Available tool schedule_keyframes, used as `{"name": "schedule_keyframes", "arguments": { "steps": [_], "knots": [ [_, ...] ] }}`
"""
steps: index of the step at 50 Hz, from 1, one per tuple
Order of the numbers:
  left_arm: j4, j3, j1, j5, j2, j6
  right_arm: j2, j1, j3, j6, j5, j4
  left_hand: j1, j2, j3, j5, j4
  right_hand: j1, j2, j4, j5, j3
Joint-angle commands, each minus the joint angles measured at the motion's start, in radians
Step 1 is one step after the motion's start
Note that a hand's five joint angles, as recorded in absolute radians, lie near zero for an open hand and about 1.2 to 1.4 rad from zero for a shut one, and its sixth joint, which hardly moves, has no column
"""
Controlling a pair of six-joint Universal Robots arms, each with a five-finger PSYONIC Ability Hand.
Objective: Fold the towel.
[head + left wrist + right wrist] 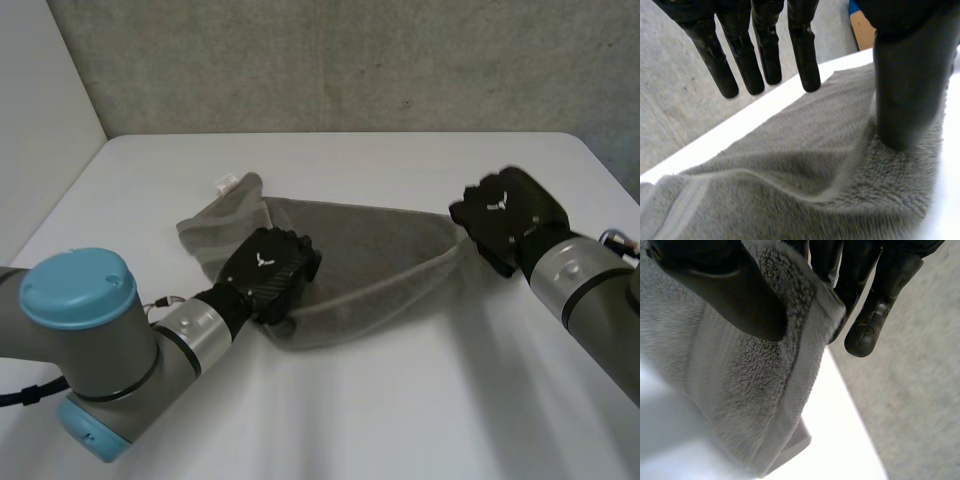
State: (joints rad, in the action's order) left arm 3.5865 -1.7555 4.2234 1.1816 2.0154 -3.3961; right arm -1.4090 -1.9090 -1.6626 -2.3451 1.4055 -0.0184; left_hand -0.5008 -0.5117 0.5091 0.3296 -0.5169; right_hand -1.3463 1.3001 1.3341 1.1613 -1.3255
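Pinching one corner of the grey towel, the right hand's thumb and fingers are clamped together on the flat woven hem band, with looped terry bunched up between them. The cloth hangs in a soft drape below the grip. That corner seems held well off the table, though from above I can't be sure of the gap.

Left hand: fingers straight, a little spread, hovering clear of the pile and holding nothing. Its thumb stands nearly upright, tip pressed into the nap and dimpling it. The hand sits on the towel's near edge, toward the cloth's left end.

Towel: thick, matte, fuzzy terry. It is drawn into a rough wedge across the middle of the smooth white table, broad by the left hand and narrowing to the pinched corner at the right hand. The near edge runs in a long, shallow sag between the two hands. A raised fold ridge crosses the pile just beyond the left thumb. The far left end lies crumpled, with a small white label poking out at its corner.

Rough grey concrete wall behind the table.
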Motion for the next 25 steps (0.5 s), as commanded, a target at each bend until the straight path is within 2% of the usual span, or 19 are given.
{"name": "schedule_keyframes", "arguments": {
  "steps": [1,9,13,18,25],
  "knots": [
    [-0.018,0.066,0.024,0.004,-0.026,0.003,0.050,0.102,-0.005,-0.036,-0.002,-0.021,0.143,0.154,-0.152,-0.147,0.159,-0.050,0.096,0.062,0.060,-0.071],
    [-0.028,0.143,0.124,-0.006,-0.058,-0.005,0.056,0.116,-0.022,-0.131,-0.003,-0.041,0.158,0.169,-0.166,-0.161,0.174,-0.050,0.096,0.062,0.060,-0.071],
    [-0.055,0.188,0.130,-0.014,-0.044,-0.014,0.070,0.113,-0.026,-0.145,-0.003,-0.046,0.158,0.169,-0.166,-0.161,0.174,-0.050,0.096,0.062,0.060,-0.071],
    [-0.091,0.297,0.133,-0.016,0.049,-0.037,0.091,0.113,-0.031,-0.145,0.000,-0.061,0.161,0.172,-0.169,-0.164,0.177,-0.050,0.096,0.062,0.060,-0.071],
    [-0.224,0.546,0.139,-0.017,0.227,-0.107,0.119,0.108,-0.045,-0.146,0.000,-0.068,0.161,0.172,-0.169,-0.164,0.177,-0.050,0.096,0.062,0.060,-0.071]
  ]
}}
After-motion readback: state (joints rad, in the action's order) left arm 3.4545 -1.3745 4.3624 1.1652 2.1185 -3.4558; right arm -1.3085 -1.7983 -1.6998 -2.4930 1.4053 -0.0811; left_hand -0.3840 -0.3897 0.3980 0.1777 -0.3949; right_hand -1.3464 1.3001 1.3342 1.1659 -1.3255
